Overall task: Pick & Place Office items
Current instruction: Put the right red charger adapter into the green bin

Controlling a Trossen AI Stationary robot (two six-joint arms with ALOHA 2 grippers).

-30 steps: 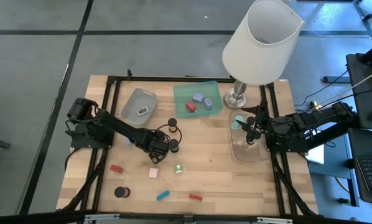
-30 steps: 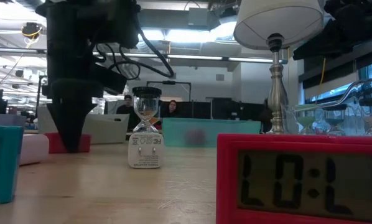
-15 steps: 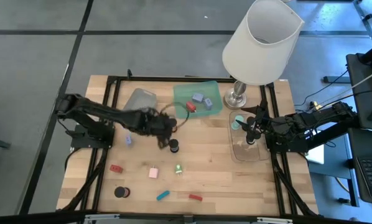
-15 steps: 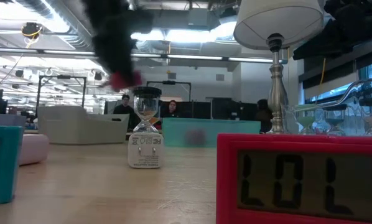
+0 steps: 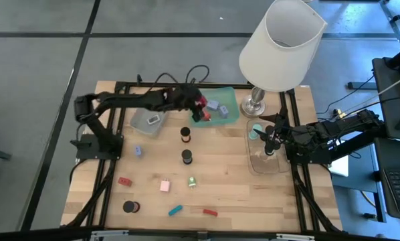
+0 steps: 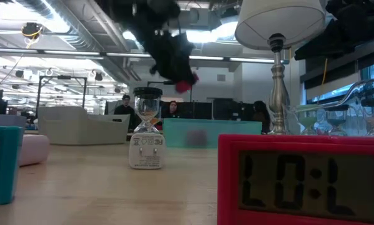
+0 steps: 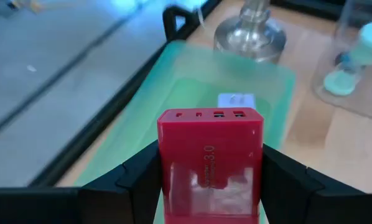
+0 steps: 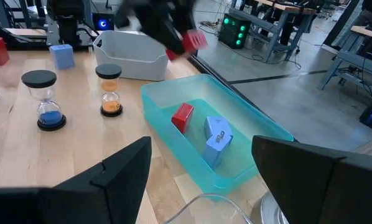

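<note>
High view, from the near edge of the table (image 5: 220, 174) outward: a teal bar (image 5: 175, 210) and a red bar (image 5: 210, 212) lie at about six o'clock, with a black short cylinder (image 5: 130, 207) off toward seven. Farther in sit a red block (image 5: 124, 181), a pink block (image 5: 165, 185) and a small green-and-white piece (image 5: 192, 181). Nearer the middle stand two dark hourglasses (image 5: 186, 156), one beyond the other, and a lavender block (image 5: 138, 152) lies toward nine o'clock.

At three o'clock my right end effector (image 5: 269, 137) hangs over the clear tray (image 5: 253, 164), its fingers spread wide with nothing between them.

At the far side, around twelve o'clock, my left end effector (image 5: 197, 104) is raised over the near-left rim of the green tray (image 5: 217, 89), pinching a red charger block (image 7: 209, 163) between both fingers; its face with the small ports points up. Inside that tray lie another red block (image 5: 205, 115) and two lavender-blue blocks (image 5: 218, 108). Just to nine o'clock of it is the grey tray (image 5: 141, 112), holding one small pale piece (image 5: 153, 120). The lamp (image 5: 280, 43) stands at about one o'clock.
</note>
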